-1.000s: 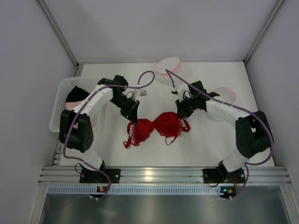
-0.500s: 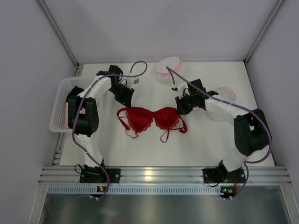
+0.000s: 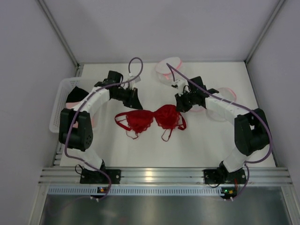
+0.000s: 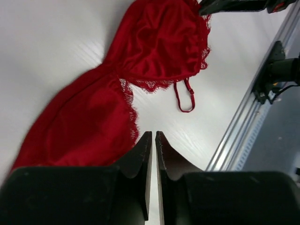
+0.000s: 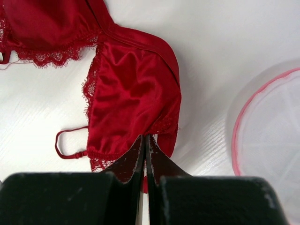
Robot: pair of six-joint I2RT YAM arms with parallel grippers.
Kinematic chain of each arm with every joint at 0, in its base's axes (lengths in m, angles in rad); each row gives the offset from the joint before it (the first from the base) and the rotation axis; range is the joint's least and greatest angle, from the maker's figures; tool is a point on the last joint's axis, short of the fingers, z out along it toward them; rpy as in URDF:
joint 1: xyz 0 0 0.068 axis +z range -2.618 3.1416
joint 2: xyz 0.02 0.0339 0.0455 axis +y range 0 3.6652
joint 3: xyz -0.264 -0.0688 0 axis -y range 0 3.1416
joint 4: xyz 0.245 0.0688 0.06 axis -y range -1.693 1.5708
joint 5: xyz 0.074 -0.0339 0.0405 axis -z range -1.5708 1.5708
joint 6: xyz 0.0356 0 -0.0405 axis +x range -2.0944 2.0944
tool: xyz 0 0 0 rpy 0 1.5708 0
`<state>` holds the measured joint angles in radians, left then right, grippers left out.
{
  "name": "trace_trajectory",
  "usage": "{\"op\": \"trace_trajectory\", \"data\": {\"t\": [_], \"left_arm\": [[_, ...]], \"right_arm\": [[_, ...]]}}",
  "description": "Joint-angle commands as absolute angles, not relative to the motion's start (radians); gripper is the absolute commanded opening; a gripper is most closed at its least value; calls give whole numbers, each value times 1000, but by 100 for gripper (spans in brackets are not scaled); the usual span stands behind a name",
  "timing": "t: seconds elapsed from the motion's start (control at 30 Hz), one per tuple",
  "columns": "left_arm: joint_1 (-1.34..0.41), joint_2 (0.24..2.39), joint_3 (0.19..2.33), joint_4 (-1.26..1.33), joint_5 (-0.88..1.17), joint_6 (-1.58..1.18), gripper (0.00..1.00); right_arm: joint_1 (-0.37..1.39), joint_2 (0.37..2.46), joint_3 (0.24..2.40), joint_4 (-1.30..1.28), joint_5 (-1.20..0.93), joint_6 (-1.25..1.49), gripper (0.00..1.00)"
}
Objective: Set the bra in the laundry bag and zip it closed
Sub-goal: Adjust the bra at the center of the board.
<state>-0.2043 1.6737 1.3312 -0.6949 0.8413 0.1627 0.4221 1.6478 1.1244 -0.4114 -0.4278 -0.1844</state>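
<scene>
Red satin bra with lace trim (image 3: 150, 121) spread flat at the middle of the white counter (image 3: 211, 140), cups side by side, thin straps looped toward the near edge. Right end effector (image 3: 180, 106) at the outer edge of the right-hand cup; seen from the right wrist (image 5: 144, 140), fingertips pressed together on the bra's (image 5: 131, 93) lace hem, a sliver of red pinched between them. Left end effector (image 3: 135, 99) just beyond the other cup, apart from the fabric; seen from the left wrist (image 4: 153, 140), fingers barely apart, only a thin slit, nothing inside it, the bra (image 4: 140, 61) lying ahead. Round white mesh laundry bag with pink rim (image 3: 168, 69) at the far edge of the counter, well apart from the bra. Second mesh round (image 3: 225, 96) (image 5: 272, 140) beneath the right arm, near the right-hand cup without touching. White slatted plastic basket (image 3: 55, 110) at the left edge, something dark and something pink inside.
</scene>
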Motion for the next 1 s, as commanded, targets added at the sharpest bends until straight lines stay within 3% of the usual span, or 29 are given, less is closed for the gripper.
{"op": "trace_trajectory", "data": {"t": [0.0,0.13,0.43,0.73,0.97], "left_arm": [[-232,1761,1247,-534,901,-58,9],[-232,1860,1186,-402,807,-169,1],[-232,1939,1141,-410,457,-152,0],[-230,1640,1124,-446,635,-69,1],[-232,1701,1118,-454,531,-116,1]], "right_arm": [[413,1631,1187,-417,-443,-207,0],[414,1621,1190,-437,-445,-219,0],[414,1583,1177,-476,-433,-239,0],[416,1566,1151,-491,-448,-258,0],[414,1578,1129,-506,-456,-258,0]]}}
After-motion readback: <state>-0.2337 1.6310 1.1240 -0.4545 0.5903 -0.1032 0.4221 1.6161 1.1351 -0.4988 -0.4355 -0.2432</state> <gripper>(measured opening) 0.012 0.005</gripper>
